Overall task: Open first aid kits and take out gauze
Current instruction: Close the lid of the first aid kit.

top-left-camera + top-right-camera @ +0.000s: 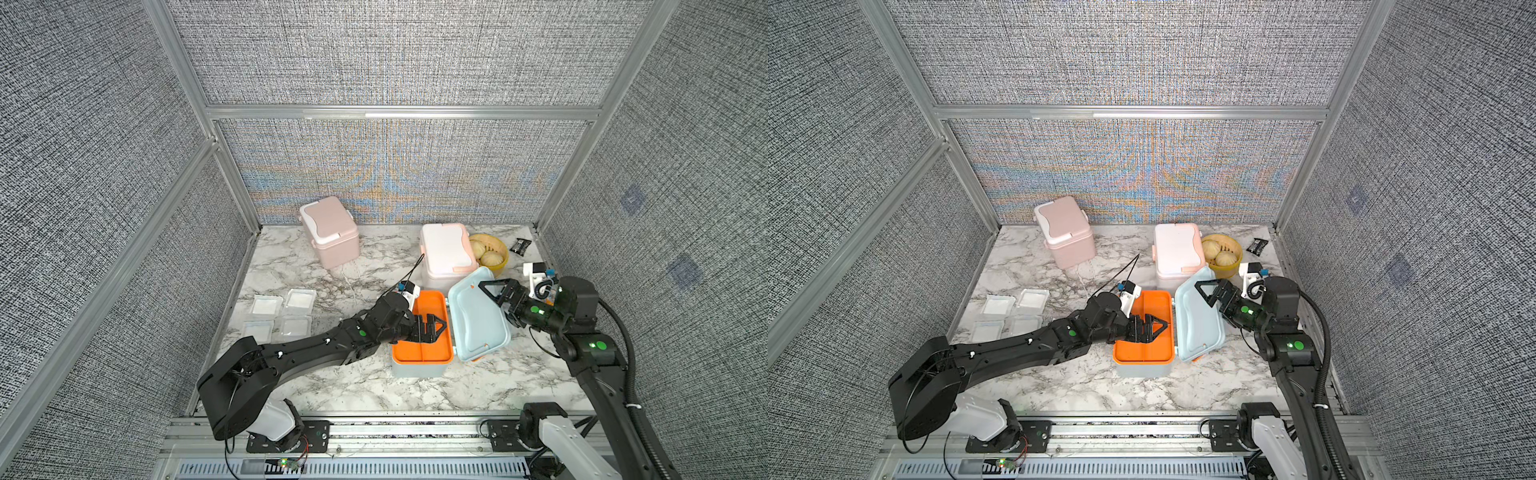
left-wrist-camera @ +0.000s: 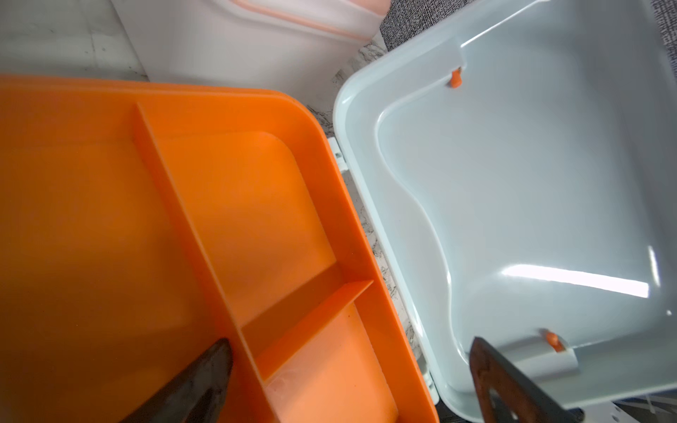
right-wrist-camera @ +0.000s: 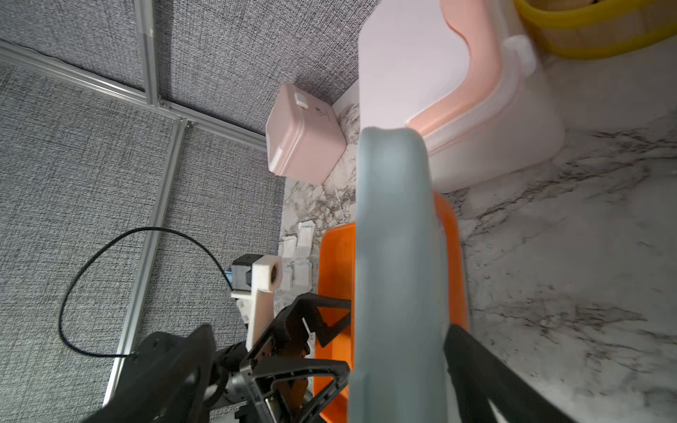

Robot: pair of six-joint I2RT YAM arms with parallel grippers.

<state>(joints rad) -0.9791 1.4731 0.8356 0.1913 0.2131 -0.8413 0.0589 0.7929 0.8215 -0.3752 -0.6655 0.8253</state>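
In both top views I have the light blue kit [image 1: 419, 369] [image 1: 1142, 370] mid-bench [image 1: 332, 386], with its lid [image 1: 478, 324] swung open toward the right arm and its orange tray [image 1: 424, 353] exposed. The left gripper [image 1: 438, 328] is above that tray with its jaws wide, holding nothing. The right gripper [image 1: 494, 301] is at the lid, also spread wide, with one finger across the lid's inner face. Four gauze pads [image 1: 266, 307] lie together on the bench by the left wall, well apart from the kits. The pink kit [image 1: 330, 232] and the white kit [image 1: 446, 253] stand closed at the back.

From the left wrist, I see the tray's dividers and my fingers [image 2: 198, 384] spread, one tip above the large compartment.

From the right wrist, the lid stands edge-on with one finger on its outer side. The other finger is well clear, so they aren't clamping the lid.
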